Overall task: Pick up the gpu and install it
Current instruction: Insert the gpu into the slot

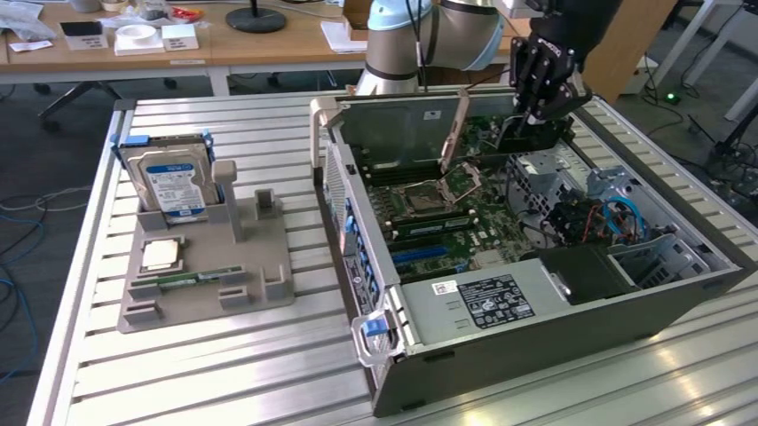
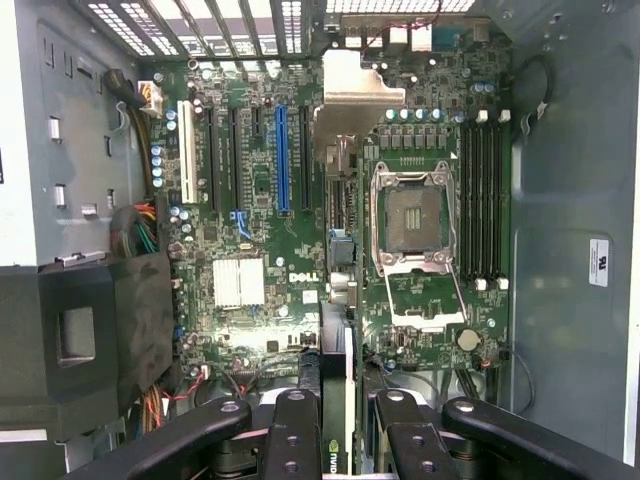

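My gripper [image 1: 535, 120] hangs over the far end of the open computer case [image 1: 533, 311], shut on the gpu [image 1: 527, 139], a dark flat card held on edge above the motherboard [image 1: 462, 222]. In the wrist view the gpu [image 2: 337, 380] shows edge-on between the black fingers [image 2: 292, 440], its green board and a logo visible. It hovers over the motherboard [image 2: 260, 330], apart from it. The long blue slot [image 2: 282, 160] stands bare, farther along the board and a little to one side of the card's line.
The CPU socket [image 2: 415, 220] stands open with its lever raised [image 1: 456, 133]. A grey fixture [image 1: 201, 275] at the exterior view's left holds a silver hard drive [image 1: 172, 177], a CPU [image 1: 160, 257] and a RAM strip [image 1: 190, 280]. Cables [image 1: 616, 217] and the drive cage crowd the case's right side.
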Motion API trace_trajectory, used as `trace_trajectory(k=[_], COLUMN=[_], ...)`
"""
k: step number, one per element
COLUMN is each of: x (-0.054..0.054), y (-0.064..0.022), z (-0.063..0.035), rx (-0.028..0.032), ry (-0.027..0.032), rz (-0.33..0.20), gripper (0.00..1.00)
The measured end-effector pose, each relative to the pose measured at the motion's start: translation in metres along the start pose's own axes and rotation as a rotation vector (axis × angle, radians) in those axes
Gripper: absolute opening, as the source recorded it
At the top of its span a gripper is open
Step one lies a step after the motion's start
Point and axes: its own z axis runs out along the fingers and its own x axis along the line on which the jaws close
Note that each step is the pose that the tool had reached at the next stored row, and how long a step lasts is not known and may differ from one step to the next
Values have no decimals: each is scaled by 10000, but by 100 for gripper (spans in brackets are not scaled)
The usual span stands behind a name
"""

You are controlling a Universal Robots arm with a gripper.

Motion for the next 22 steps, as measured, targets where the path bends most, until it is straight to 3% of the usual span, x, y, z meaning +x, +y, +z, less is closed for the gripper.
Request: trace_trajectory(k=[16, 22], x=[4, 7], y=[79, 158], z=[0, -1], rx=[43, 80], ry=[-3, -5], rz=[1, -2], gripper=[26, 26])
